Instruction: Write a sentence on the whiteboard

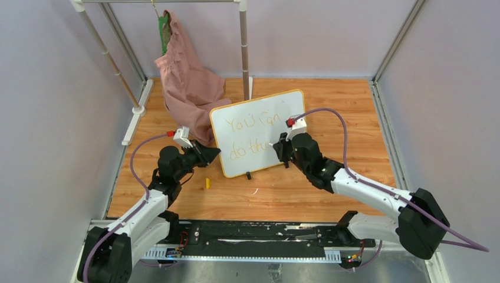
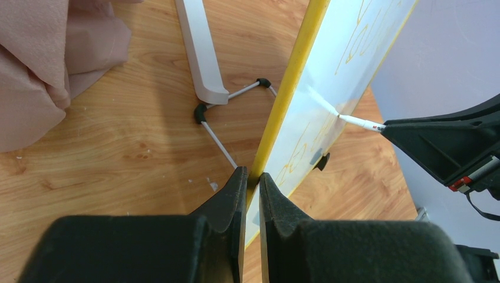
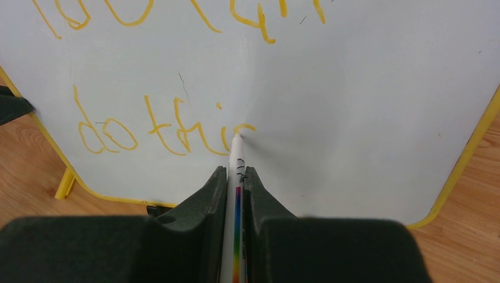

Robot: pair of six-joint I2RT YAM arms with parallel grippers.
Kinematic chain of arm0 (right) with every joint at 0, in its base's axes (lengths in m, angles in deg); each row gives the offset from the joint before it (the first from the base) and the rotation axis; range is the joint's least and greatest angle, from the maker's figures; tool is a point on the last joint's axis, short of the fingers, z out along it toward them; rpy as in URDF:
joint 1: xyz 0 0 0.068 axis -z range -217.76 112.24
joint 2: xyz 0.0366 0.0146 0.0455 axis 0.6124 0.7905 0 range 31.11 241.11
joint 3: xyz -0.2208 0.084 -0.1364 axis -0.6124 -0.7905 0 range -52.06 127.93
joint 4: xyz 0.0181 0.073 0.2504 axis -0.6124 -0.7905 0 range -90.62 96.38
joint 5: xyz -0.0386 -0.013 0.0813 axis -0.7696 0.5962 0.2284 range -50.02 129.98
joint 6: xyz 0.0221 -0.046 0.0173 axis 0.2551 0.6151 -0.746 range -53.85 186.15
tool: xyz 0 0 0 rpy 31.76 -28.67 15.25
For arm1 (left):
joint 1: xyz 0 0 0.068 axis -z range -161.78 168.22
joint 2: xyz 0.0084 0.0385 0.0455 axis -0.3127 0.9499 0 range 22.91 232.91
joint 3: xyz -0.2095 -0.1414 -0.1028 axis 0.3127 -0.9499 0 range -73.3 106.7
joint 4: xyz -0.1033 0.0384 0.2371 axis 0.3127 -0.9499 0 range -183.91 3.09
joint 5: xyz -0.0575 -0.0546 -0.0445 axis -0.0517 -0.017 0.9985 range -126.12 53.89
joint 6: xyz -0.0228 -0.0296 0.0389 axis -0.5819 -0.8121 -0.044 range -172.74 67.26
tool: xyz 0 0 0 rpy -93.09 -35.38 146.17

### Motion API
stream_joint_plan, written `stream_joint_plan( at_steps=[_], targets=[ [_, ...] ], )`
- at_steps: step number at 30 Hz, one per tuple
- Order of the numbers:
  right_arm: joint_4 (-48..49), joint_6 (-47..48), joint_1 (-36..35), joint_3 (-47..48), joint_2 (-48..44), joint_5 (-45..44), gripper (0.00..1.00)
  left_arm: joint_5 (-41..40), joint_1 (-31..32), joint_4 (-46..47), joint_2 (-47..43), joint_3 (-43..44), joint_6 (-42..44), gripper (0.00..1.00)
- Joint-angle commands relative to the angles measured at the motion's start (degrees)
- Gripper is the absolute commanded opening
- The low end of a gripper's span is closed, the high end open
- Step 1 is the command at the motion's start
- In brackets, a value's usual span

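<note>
The whiteboard (image 1: 259,137) stands on its feet near the middle of the wooden table (image 1: 330,106), its face toward the arms. On it the sentence (image 1: 255,124) runs in 2 orange-yellow lines: "You can" above and "do thi" below, with a last letter only begun. The tip of a white pen (image 3: 238,150) touches the board at that letter. The right gripper (image 3: 234,177) is closed tight on the pen's barrel. The left gripper (image 2: 252,175) is pinched on the board's yellow left edge. A small yellow piece (image 1: 207,183) lies on the table near the board's lower left corner. A pink cloth (image 1: 188,82) hangs behind the board's left side.
</note>
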Motion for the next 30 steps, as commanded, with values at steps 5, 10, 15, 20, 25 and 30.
stream_joint_plan(
  at_steps=[5,10,15,20,25,30],
  targets=[
    [-2.7,-0.3,-0.5,-1.4,-1.0,-3.1,0.0,0.2,0.3,2.8,-0.6,0.0,-0.7,0.0],
    [-2.8,-0.3,-0.4,-1.7,-1.1,-3.6,0.0,0.2,0.3,2.8,-0.7,0.0,-0.7,0.0],
    [-3.4,-0.3,-0.1,-1.4,-1.2,-4.4,0.0,0.3,0.3,2.8,-0.7,0.0,-0.8,0.0],
    [-4.0,-0.3,0.1,-1.3,-1.7,-5.0,0.0,0.3,0.3,2.8,-0.7,0.0,-0.7,0.0],
    [-4.4,-0.2,0.3,-1.5,-2.2,-5.4,0.0,0.2,0.3,2.8,-0.6,0.0,-0.7,0.0],
    [-4.6,-0.5,0.4,-2.1,-2.3,-4.9,0.0,0.3,0.3,2.8,-0.7,0.0,-0.7,0.0]
  ],
)
